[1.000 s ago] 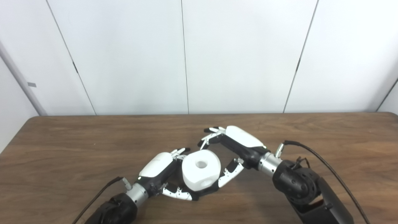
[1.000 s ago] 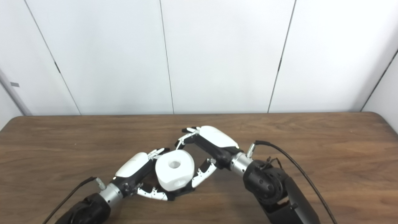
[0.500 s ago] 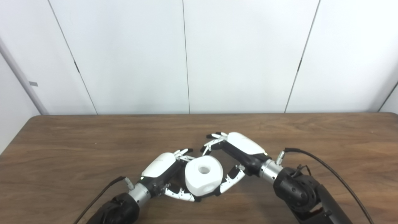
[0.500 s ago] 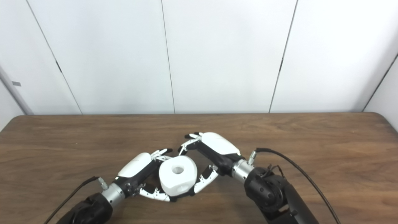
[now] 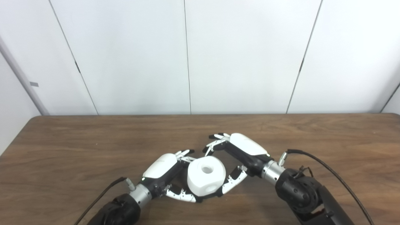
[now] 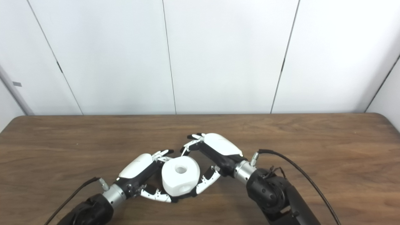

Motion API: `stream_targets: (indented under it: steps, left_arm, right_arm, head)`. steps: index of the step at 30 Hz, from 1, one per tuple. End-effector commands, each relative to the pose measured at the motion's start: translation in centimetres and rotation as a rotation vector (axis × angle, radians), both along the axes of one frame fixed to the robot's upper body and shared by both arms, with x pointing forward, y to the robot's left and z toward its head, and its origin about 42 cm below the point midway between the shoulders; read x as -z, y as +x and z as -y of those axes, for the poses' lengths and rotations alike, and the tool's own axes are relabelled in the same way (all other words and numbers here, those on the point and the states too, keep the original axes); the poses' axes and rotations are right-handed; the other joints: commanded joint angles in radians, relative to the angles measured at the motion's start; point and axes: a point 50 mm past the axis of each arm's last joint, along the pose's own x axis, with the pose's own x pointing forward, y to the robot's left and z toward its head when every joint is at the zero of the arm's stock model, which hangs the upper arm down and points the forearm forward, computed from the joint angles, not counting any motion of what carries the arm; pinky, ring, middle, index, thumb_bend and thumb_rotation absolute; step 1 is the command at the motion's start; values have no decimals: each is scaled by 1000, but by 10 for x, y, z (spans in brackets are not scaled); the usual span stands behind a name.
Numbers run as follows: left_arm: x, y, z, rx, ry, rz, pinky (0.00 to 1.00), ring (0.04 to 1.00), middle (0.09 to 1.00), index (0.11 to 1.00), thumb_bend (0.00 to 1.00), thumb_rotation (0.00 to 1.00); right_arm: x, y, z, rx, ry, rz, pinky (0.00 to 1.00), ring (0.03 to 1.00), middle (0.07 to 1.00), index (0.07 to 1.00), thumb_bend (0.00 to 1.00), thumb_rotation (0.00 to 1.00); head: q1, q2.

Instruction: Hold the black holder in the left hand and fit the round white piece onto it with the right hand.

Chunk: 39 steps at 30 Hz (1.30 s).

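Left robot hand (image 5: 162, 168) grips the black holder (image 5: 200, 197); right robot hand (image 5: 240, 153), spread at 3 o'clock, should press the round white piece (image 5: 206, 175) straight down.

Seen from two head cameras side by side, looking down and forward across the table (image 5: 62, 147) toward the white wall panels (image 6: 218, 56). Fairly near. Shared: nearly the whole surface, far edge and both hands; far right corner fully visible only from the right eye.

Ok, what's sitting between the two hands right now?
The round white piece, hole up, between left hand and right hand; shows in both views.
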Motion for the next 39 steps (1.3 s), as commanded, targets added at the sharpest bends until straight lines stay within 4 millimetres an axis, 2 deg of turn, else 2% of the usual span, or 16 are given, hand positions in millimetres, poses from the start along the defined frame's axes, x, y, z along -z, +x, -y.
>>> stream_targets:
  steps: [1, 15, 30, 36, 37, 38, 39]
  left_arm:
    - [-6, -2, 2, 32, 20, 9, 1000, 978, 788, 480, 524, 55]
    - [-6, -2, 2, 26, 16, 10, 1000, 976, 785, 480, 524, 55]
    - [-5, -2, 6, 25, 12, 10, 1000, 980, 785, 480, 524, 55]
    - [-5, -3, 6, 23, 8, 9, 1000, 980, 786, 480, 524, 55]
    - [-5, -2, 6, 24, 7, 10, 1000, 980, 786, 480, 524, 55]
    - [-5, -3, 7, 25, 6, 12, 1000, 980, 786, 480, 524, 55]
    - [-5, -2, 6, 26, 4, 14, 1000, 978, 785, 480, 524, 55]
  right_arm:
    - [-10, 5, 1, -1, -9, 52, 1000, 941, 769, 479, 526, 140]
    - [-2, 1, -6, -23, -36, 52, 1000, 934, 765, 478, 526, 139]
    - [-11, 0, -4, -49, -73, 90, 1000, 933, 758, 477, 526, 137]
    - [-12, -1, -2, -46, -132, 37, 1000, 959, 807, 489, 523, 154]
    - [-13, -1, -1, -44, -141, 32, 1000, 961, 818, 554, 762, 248]
    - [-13, -1, -1, -43, -149, 25, 1000, 964, 826, 585, 844, 285]
    - [-13, -1, -1, -41, -156, 19, 1000, 971, 837, 612, 886, 306]
  head:
    - [1, 3]
    - [2, 12]
    - [1, 17]
    - [1, 20]
    - [1, 20]
    - [1, 20]
    - [1, 20]
